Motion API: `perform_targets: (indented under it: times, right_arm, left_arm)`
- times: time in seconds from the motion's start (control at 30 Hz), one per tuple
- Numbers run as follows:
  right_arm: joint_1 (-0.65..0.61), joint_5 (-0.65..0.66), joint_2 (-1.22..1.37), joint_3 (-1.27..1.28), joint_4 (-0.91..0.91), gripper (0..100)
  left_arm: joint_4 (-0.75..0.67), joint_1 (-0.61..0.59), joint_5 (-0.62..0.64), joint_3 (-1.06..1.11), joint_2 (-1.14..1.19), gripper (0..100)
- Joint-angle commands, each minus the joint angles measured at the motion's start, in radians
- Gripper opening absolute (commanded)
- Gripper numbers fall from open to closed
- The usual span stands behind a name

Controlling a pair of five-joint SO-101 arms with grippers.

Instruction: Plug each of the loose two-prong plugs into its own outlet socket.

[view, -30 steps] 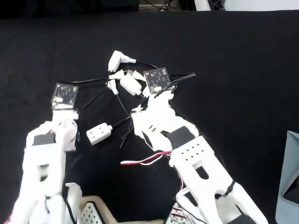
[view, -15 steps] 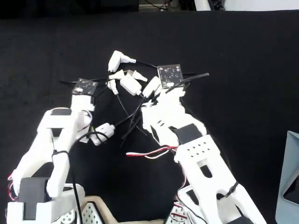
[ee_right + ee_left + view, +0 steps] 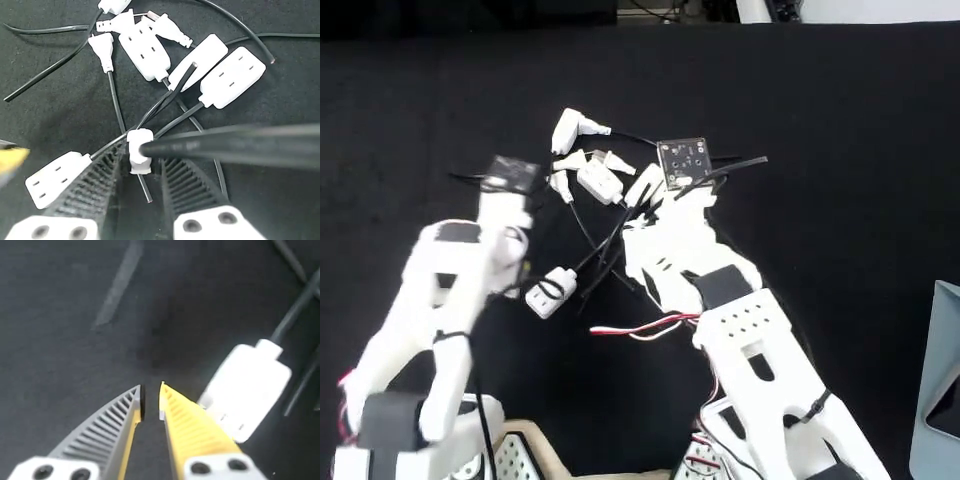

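My right gripper [image 3: 142, 159] is pinching a plug [image 3: 137, 141] up over the cords, away from the socket [image 3: 55, 177]. My left gripper [image 3: 150, 392] is sitting next to that socket, fingers almost together, holding nothing. The cords [image 3: 177, 120] around the socket could be catching and pulling it away. My left arm has been swinging closer, and the socket has been turning.

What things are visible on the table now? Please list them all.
cloth: one, black, covers the table
sockets: three showing slots, white, two in the pile, one apart from it
loose plugs: about four, white, far side of the pile
held plug: one, white, in the right tool
cords: several, black, tangled through the pile
wire: one, red and white, near the pile
arms: two, white
left tool: almost shut, empty, beside a socket
right tool: shut on the held plug
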Motion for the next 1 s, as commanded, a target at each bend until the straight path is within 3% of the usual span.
perform_targets:
  times: [0.0,0.17,0.4,0.6,0.97]
  right_arm:
    - [-0.064,0.018,-0.03,-0.008,0.006,1.3]
    - [-0.242,0.031,-0.027,-0.007,0.051,1.3]
    - [-0.399,0.034,-0.016,0.004,-0.021,1.3]
    - [-0.42,0.077,0.114,0.015,-0.143,1.2]
    - [-0.42,0.081,0.328,-0.05,-0.241,1.2]
  left_arm:
    - [0.104,-0.137,0.006,-0.07,-0.18,8]
    - [0.11,-0.271,0.005,0.002,-0.356,8]
    - [0.106,-0.326,0.009,0.136,-0.428,8]
    - [0.009,-0.325,0.012,0.248,-0.436,8]
    - [0.005,-0.326,0.012,0.282,-0.436,8]
